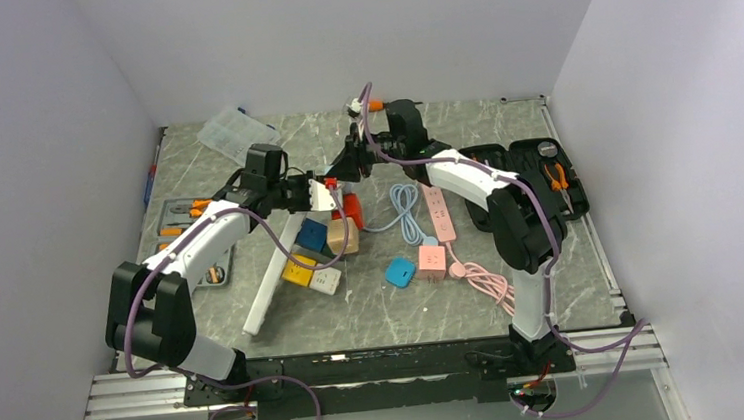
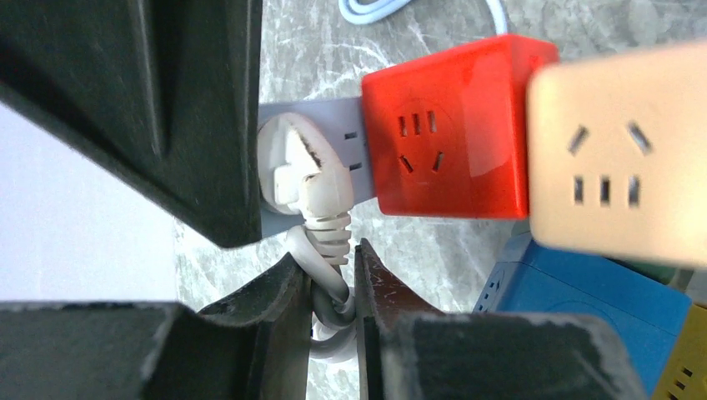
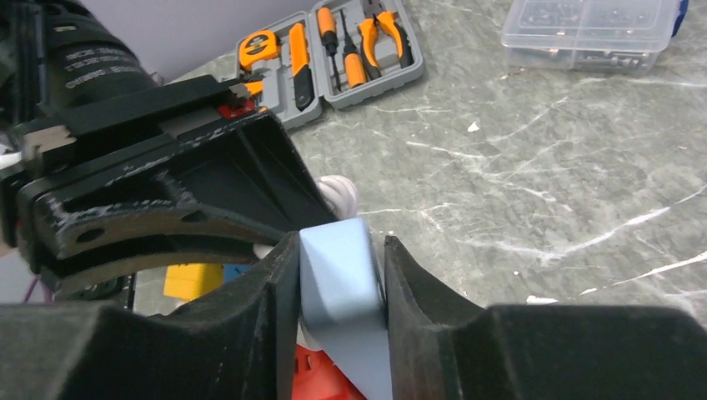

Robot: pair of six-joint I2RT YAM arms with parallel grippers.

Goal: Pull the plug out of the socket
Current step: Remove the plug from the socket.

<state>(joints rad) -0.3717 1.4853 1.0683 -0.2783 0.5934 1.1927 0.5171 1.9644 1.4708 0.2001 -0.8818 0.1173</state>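
A white plug (image 2: 304, 171) sits in the end socket of a long grey-blue power strip (image 2: 350, 112), next to a red cube socket (image 2: 450, 133). My left gripper (image 2: 333, 292) is shut on the plug's white cable just below its ribbed collar. My right gripper (image 3: 342, 283) is shut on the end of the grey-blue strip (image 3: 338, 258), facing the left gripper. In the top view both grippers, left (image 1: 318, 189) and right (image 1: 345, 167), meet at the raised end of the strip (image 1: 268, 278), by the red cube (image 1: 351, 210).
Beige (image 2: 617, 158), blue (image 2: 575, 308) and yellow (image 1: 299, 269) cube sockets crowd the strip. A pink power strip (image 1: 439, 215), pink cube (image 1: 431, 259), blue adapter (image 1: 399, 271) and light-blue cable (image 1: 405, 212) lie mid-table. Tool cases sit left (image 1: 184, 230) and right (image 1: 531, 172); a clear box (image 1: 232, 133) sits at the back.
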